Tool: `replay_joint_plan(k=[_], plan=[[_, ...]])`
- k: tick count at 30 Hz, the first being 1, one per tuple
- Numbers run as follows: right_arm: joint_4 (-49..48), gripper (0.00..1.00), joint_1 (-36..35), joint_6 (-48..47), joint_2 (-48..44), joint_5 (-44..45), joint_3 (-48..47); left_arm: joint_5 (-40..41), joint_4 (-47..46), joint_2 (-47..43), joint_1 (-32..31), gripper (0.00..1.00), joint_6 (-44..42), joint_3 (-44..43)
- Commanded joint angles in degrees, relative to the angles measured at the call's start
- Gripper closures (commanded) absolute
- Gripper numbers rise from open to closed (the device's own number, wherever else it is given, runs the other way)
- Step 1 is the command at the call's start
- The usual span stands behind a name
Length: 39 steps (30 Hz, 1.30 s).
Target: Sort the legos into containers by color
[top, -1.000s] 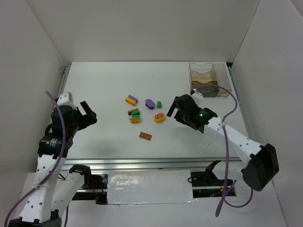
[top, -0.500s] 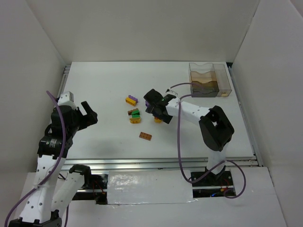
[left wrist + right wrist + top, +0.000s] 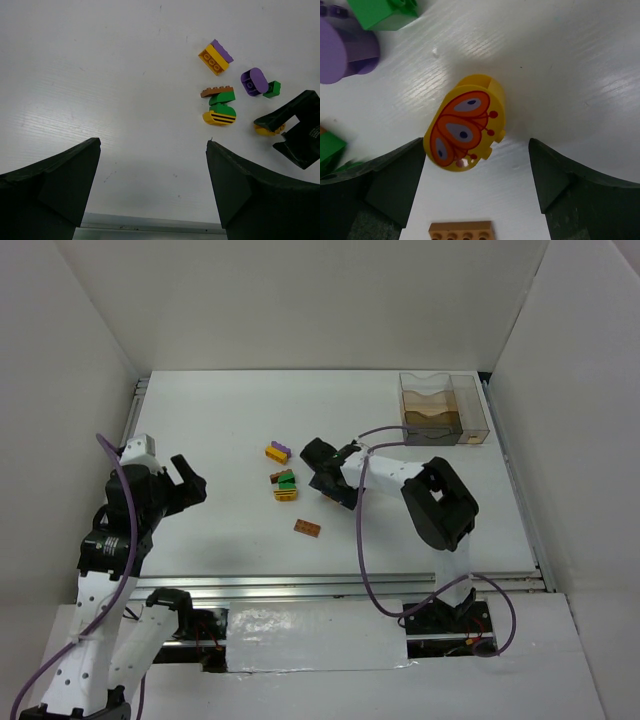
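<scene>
My right gripper (image 3: 326, 481) (image 3: 476, 146) is open, low over the table, with its fingers on either side of a yellow brick with an orange butterfly print (image 3: 466, 124), not closed on it. A purple rounded brick (image 3: 340, 50) and a small green brick (image 3: 382, 12) lie just beyond it. A brown flat brick (image 3: 307, 528) (image 3: 461, 230) lies nearer. A yellow-and-purple brick (image 3: 277, 450) and a brown, green and yellow stack (image 3: 285, 484) lie to the left. My left gripper (image 3: 186, 483) (image 3: 152, 142) is open and empty, well left of the bricks. The clear container (image 3: 442, 410) stands at the far right.
White walls enclose the table on the left, back and right. A metal rail (image 3: 300, 585) runs along the near edge. A purple cable (image 3: 360, 540) trails from my right arm across the table. In the left wrist view my right gripper (image 3: 295, 127) partly covers the yellow brick.
My right arm has swung left from the middle right of the table to the bricks, and its open gripper now sits over the yellow butterfly brick. The left arm has not moved.
</scene>
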<state>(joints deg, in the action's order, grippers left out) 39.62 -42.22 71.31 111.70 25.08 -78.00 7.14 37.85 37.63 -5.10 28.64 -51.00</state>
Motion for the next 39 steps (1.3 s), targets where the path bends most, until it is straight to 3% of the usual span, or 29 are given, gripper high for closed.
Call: replay_joint_plan(k=[1, 6, 10, 13, 14, 15, 16, 22, 27, 33, 34, 39], plan=[[0.5, 0.1, 0.9, 1.4, 1.1, 2.6, -0.7, -1.0, -2.4, -0.6, -0.4, 0.01, -1.0, -0.5], [-0.7, 0.22, 2.6, 0.1, 1.9, 2.3, -0.2, -1.2, -2.5, -0.5, -0.8, 0.0, -1.0, -0.5], [-1.8, 0.51, 2.8, -0.3, 1.8, 1.9, 1.4, -1.2, -2.5, -0.6, -1.0, 0.01, -1.0, -0.5], [-2.6, 0.6, 2.8, -0.3, 0.9, 1.7, 3.0, -1.2, -2.5, -0.5, -1.0, 0.0, -1.0, -0.5], [-2.7, 0.91, 2.8, -0.5, 0.1, 1.9, 3.6, -1.2, -2.5, -0.4, -1.0, 0.01, -1.0, -0.5], [-2.1, 0.91, 2.8, 0.1, -0.4, 2.2, 3.7, -1.3, -2.6, -0.4, -1.0, 0.01, -1.0, -0.5], [-1.1, 1.0, 2.8, 0.5, -1.0, 2.8, 3.6, -1.3, -2.6, -0.4, -1.0, 0.01, -1.0, -0.5], [-5.0, 1.0, 2.8, -9.9, -9.7, 5.5, 5.4, -1.6, -2.7, -0.1, -1.1, 0.0, -1.0, -0.5], [-5.9, 1.0, 6.8, -25.9, -14.8, 5.9, 3.2, -1.6, -2.7, -0.1, -1.3, 0.01, -1.0, -0.6], [-5.3, 1.0, 26.1, -33.9, -18.6, 3.2, -1.9, -1.3, -2.6, -0.6, -1.5, 0.01, -1.0, -0.5], [-7.7, 1.0, 31.0, -35.9, -18.4, -1.5, -3.7, -1.3, -2.4, -0.7, -1.5, 0.01, -1.0, -0.5], [-10.9, 1.0, 40.8, -44.4, -10.8, -7.4, -15.8, -1.0, -2.5, -1.2, -1.7, 0.01, -0.9, -0.3]])
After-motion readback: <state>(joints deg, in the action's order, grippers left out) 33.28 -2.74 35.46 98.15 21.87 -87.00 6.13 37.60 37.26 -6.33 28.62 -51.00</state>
